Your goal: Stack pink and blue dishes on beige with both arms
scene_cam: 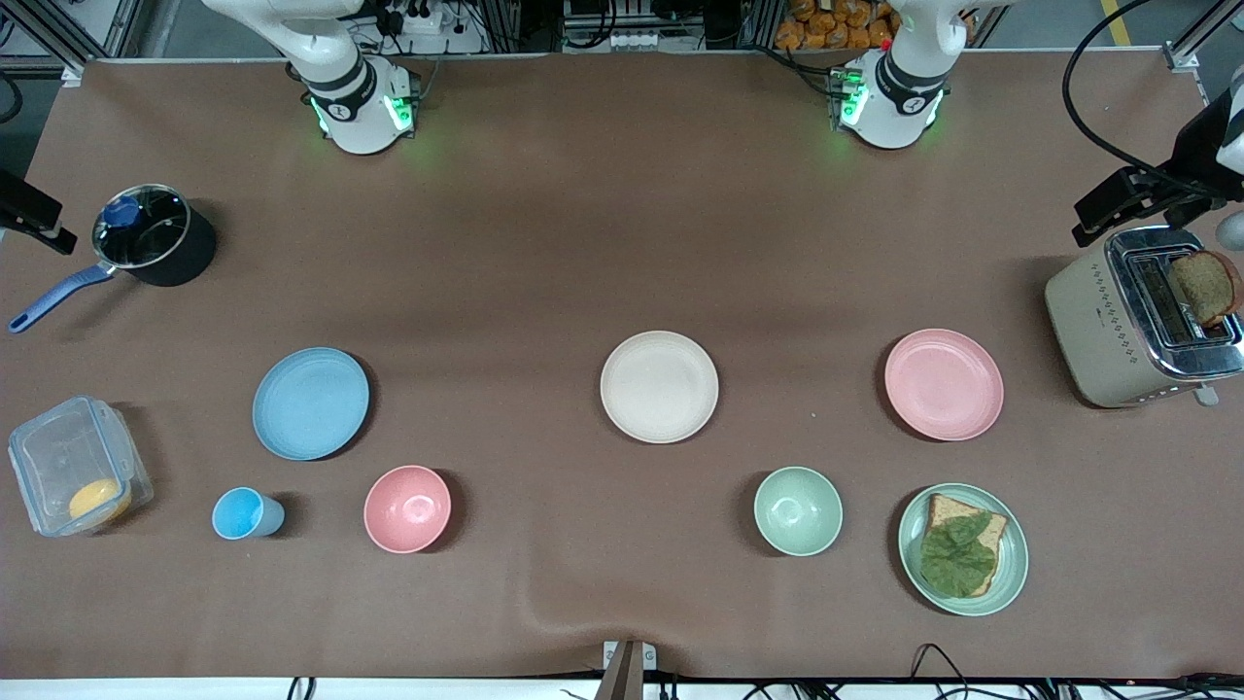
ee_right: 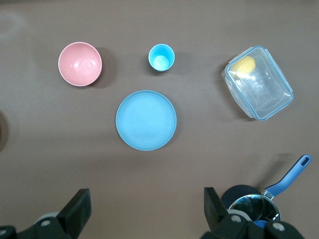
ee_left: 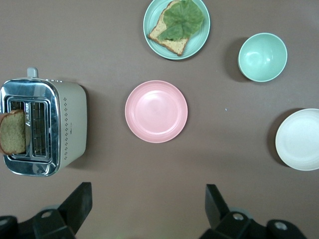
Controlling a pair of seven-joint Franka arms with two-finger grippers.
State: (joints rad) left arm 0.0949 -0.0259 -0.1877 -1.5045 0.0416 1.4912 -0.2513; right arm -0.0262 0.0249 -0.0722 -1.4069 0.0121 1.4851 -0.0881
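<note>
The cream-beige plate [scene_cam: 659, 386] [ee_left: 299, 139] lies mid-table. The pale pink plate [scene_cam: 943, 384] [ee_left: 156, 111] lies beside it toward the left arm's end, next to the toaster. The light blue plate [scene_cam: 310, 402] [ee_right: 146, 120] lies toward the right arm's end. All three are flat on the cloth, bare and apart. My left gripper [ee_left: 149, 199] hangs open and empty high over bare cloth beside the pink plate. My right gripper [ee_right: 147, 201] hangs open and empty high over bare cloth beside the blue plate.
A toaster [scene_cam: 1137, 321] holds a bread slice. Nearer the camera stand a green plate with bread and a leaf [scene_cam: 1011, 569], a green bowl [scene_cam: 798, 510], a pink bowl [scene_cam: 407, 508] and a blue cup [scene_cam: 243, 513]. A clear container [scene_cam: 78, 465] and a black pot [scene_cam: 155, 243] occupy the right arm's end.
</note>
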